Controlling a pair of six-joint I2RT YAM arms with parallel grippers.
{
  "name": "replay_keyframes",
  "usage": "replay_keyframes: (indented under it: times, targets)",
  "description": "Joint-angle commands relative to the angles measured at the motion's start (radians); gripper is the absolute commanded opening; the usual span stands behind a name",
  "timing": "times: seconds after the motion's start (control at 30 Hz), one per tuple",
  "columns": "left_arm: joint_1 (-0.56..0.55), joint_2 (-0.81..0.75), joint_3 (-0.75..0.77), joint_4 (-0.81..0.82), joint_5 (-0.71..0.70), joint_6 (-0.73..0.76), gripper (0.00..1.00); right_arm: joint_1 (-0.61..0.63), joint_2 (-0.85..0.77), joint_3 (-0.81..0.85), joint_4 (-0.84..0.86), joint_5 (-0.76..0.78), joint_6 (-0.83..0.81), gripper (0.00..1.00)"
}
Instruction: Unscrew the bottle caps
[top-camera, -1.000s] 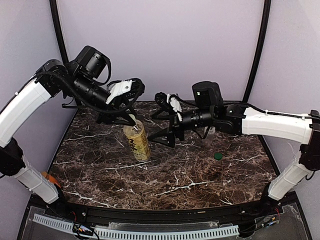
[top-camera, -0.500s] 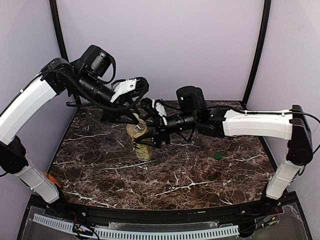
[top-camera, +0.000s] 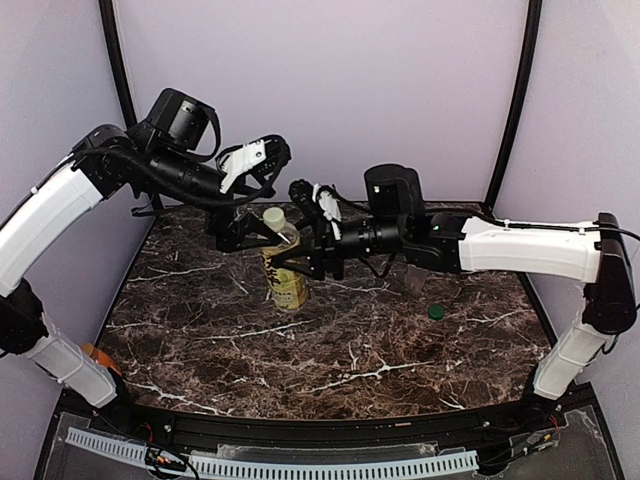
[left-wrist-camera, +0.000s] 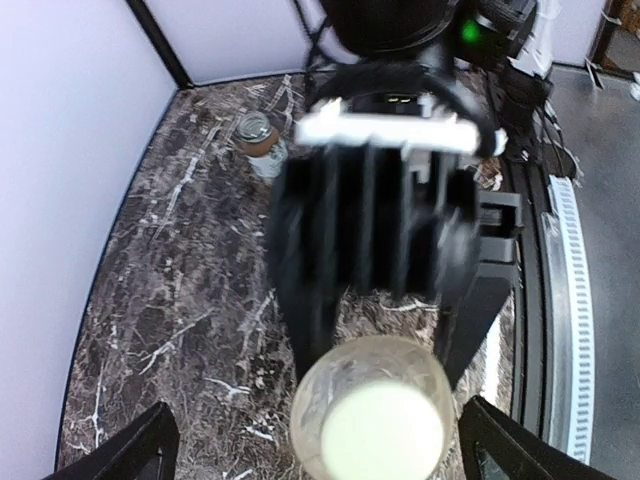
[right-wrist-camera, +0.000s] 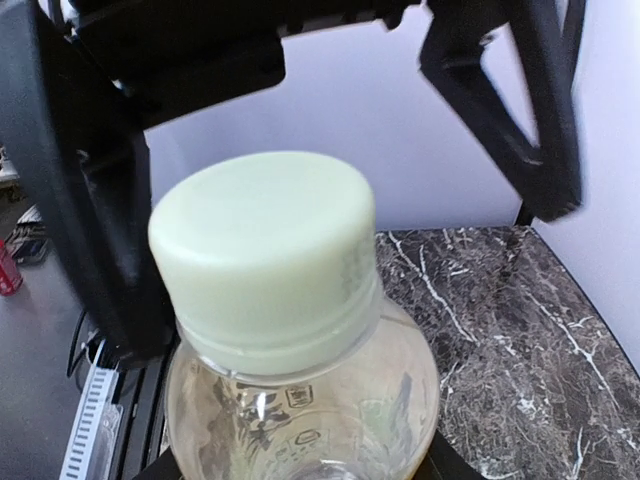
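Observation:
The tall yellow-labelled bottle (top-camera: 286, 272) is held upright above the table with its pale cream cap (top-camera: 273, 215) screwed on. My right gripper (top-camera: 298, 265) reaches in from the right and is shut on the bottle's body below the shoulder. In the right wrist view the cap (right-wrist-camera: 262, 240) fills the middle and my fingers (right-wrist-camera: 447, 468) press the bottle's sides. My left gripper (top-camera: 250, 232) hovers open around the cap, touching nothing. Seen from the left wrist, the cap (left-wrist-camera: 382, 430) lies between the wide-spread fingertips (left-wrist-camera: 150, 445). A dark green cap (top-camera: 436, 311) lies loose on the table.
A short clear bottle (top-camera: 415, 275) stands behind the right forearm, also seen as the short bottle (left-wrist-camera: 258, 143) in the left wrist view. Something orange (top-camera: 95, 353) shows at the table's left edge under the left arm. The marble table (top-camera: 350, 370) ends at a black rail in front.
My left gripper let go of the cap, opened wide and rose slightly. My right gripper moved in from the right and closed on the bottle, which went from tilted to upright.

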Motion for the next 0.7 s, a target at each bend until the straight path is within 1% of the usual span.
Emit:
replay_keyframes:
  times: [0.0,0.1,0.17,0.2,0.37,0.5,0.67]
  targets:
    - [0.099,-0.154,-0.131,0.272,0.0,-0.158,0.99,-0.004,-0.092,-0.008,0.107,0.165,0.143,0.51]
    - [0.117,-0.211,-0.228,0.305,0.072,-0.208,0.99,-0.004,-0.118,-0.003,0.174,0.288,0.288,0.49]
    - [0.118,-0.226,-0.299,0.301,0.129,-0.212,0.99,-0.001,-0.121,-0.013,0.246,0.308,0.372,0.47]
    - [0.119,-0.228,-0.326,0.3,0.132,-0.21,0.99,0.001,-0.115,-0.015,0.271,0.32,0.4,0.46]
    - [0.117,-0.217,-0.334,0.339,0.098,-0.177,0.99,0.025,-0.101,-0.016,0.336,0.423,0.483,0.42]
    - [0.11,-0.195,-0.342,0.356,0.103,-0.177,0.99,0.048,-0.083,-0.02,0.432,0.435,0.522,0.41]
    - [0.1,-0.182,-0.366,0.41,0.083,-0.186,0.99,0.061,-0.055,0.003,0.471,0.42,0.547,0.4]
